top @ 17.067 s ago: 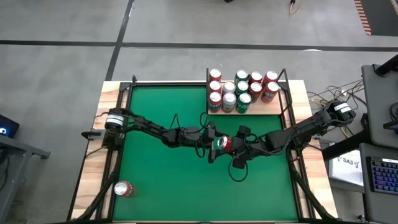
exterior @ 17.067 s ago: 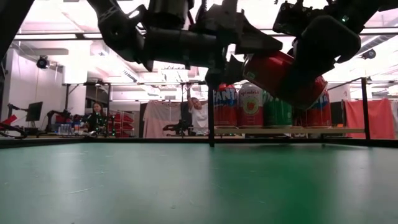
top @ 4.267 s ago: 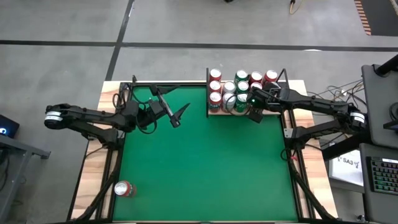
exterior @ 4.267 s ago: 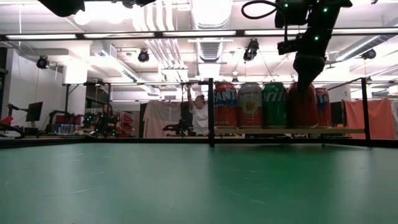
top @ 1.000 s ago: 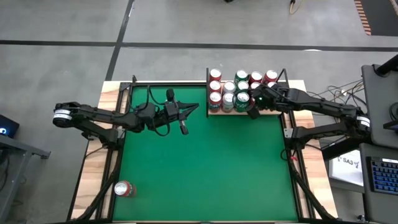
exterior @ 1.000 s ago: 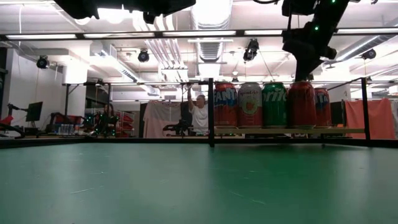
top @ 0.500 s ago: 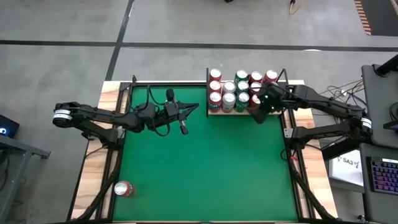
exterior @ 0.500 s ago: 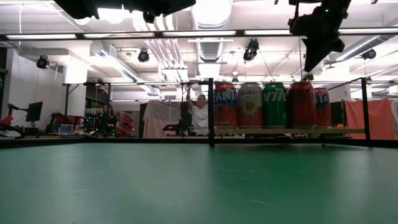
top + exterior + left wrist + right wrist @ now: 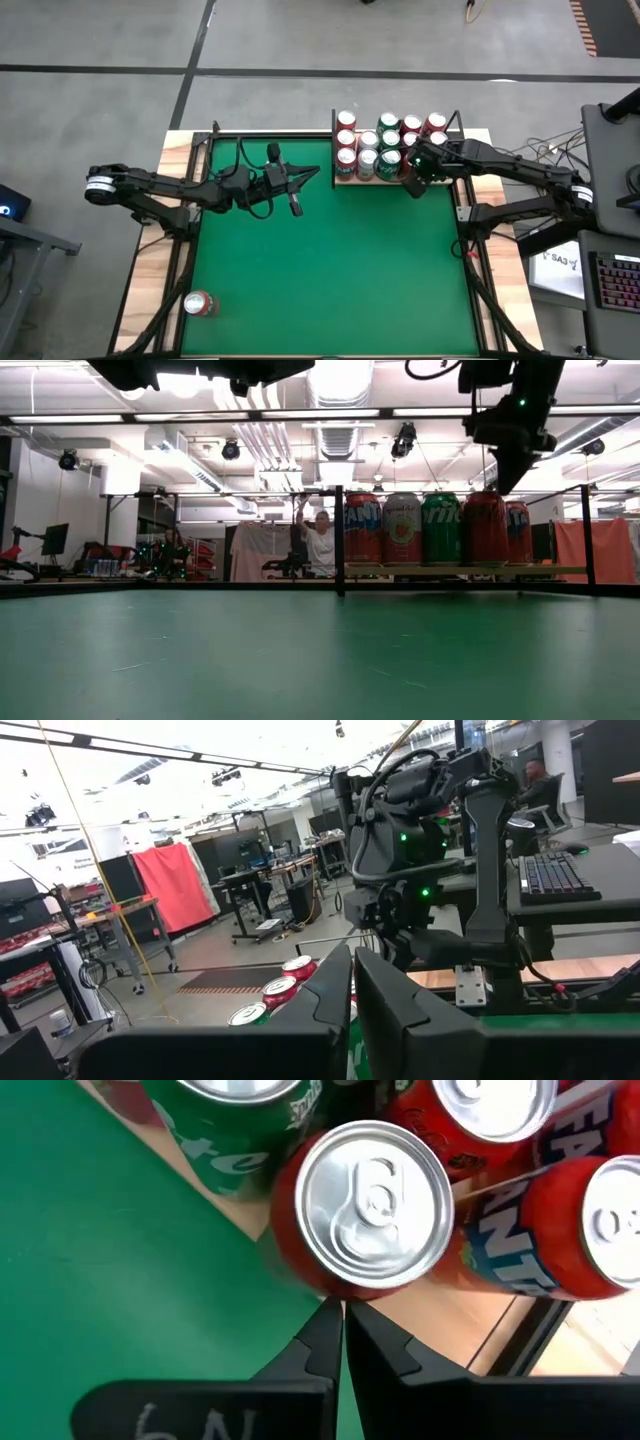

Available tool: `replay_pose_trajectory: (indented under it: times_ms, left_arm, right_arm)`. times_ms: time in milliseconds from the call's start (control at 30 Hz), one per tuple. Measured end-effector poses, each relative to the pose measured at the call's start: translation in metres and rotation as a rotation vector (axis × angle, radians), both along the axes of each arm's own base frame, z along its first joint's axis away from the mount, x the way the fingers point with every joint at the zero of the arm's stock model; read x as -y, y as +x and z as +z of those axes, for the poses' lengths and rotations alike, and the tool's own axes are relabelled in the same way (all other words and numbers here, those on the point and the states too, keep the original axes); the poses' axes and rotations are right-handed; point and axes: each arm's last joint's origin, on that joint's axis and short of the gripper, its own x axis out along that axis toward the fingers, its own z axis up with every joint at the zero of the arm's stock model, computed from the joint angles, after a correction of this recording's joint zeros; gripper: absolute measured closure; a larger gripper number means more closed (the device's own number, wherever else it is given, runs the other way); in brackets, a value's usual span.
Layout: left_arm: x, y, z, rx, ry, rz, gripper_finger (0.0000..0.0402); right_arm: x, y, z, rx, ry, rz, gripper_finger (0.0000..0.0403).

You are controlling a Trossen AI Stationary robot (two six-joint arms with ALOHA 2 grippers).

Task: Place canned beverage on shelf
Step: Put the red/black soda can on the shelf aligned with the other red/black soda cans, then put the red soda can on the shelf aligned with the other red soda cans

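At the near left corner of the green felt tabletop (image 9: 330, 270), a red can (image 9: 199, 304) was seen standing upright, well apart from both arms and from everything else; it was judged to be the next beverage for the shelf. Its thin aluminium wall was judged light if empty and noticeably heavier if full, smooth and slippery, easily dented by a hard squeeze, and apt to roll if on its side. A hold across the middle of the cylindrical body was judged best, with the fingers squared to its curve and only moderate pressure used. Farther in, over the left middle of the felt, the left gripper (image 9: 293, 186) was held above the surface with its dark fingers pressed together and nothing between them. Beyond, at the far right of the table, the shelf (image 9: 400, 178), a flat pale wooden board edged by thin black rods, was crowded with upright red and green cans (image 9: 420, 528) with bright silver lids. A red can (image 9: 372, 1205) stood upright at the shelf's front edge, and just above it the right gripper (image 9: 340, 1312) hung with its fingers closed on nothing.
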Motion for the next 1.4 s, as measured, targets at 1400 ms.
replay_pose_trajectory:
  times_ms: [1400]
  left_arm:
    - [0.173, -0.060, 0.027, -1.367, -0.510, 0.046, 0.0401]
  right_arm:
    - [-0.116, 0.019, 0.050, 0.493, 0.117, 0.517, 0.0394]
